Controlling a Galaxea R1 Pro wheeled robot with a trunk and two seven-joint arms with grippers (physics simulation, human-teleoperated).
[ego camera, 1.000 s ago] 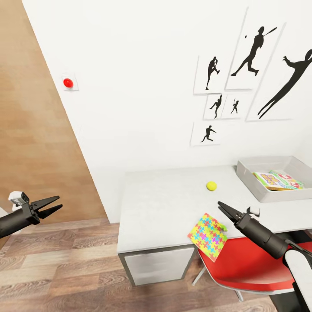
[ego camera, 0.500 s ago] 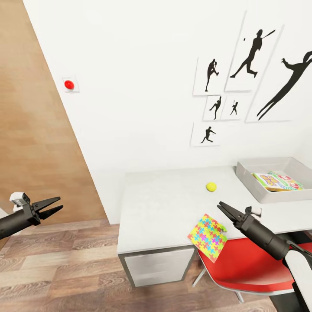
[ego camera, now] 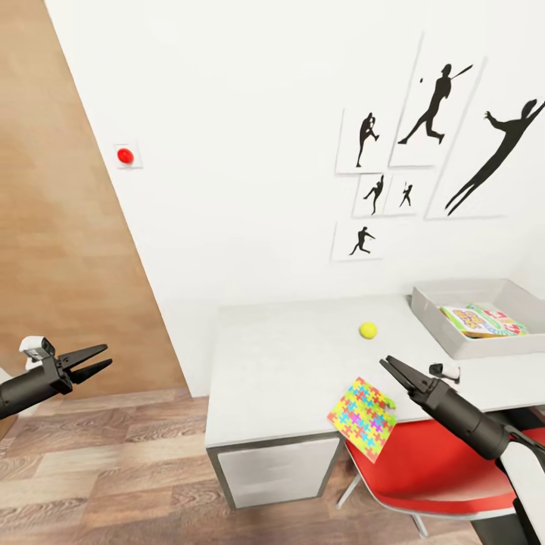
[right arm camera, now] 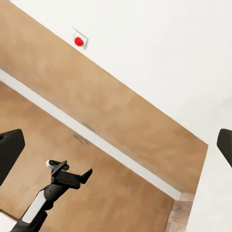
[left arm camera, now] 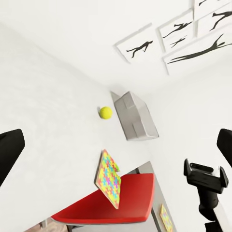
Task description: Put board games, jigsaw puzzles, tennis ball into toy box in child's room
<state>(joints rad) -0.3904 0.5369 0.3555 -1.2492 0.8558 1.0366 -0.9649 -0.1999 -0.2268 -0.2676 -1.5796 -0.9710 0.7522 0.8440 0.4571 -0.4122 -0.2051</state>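
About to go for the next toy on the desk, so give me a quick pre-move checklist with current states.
1. Right gripper empty, jaws wide open: ok.
2. Left gripper empty, open, off beside the white table: ok.
3. Small yellow-green tennis ball resting free on the table, nothing touching it: ok.
4. Colourful flat jigsaw puzzle overhanging the table's front edge above the red chair, tilted: not ok, may slip.
5. Grey open toy box has room beside the board games inside: ok.
6. Second jigsaw puzzle's location: low beside the table's grey side, below the tabletop.
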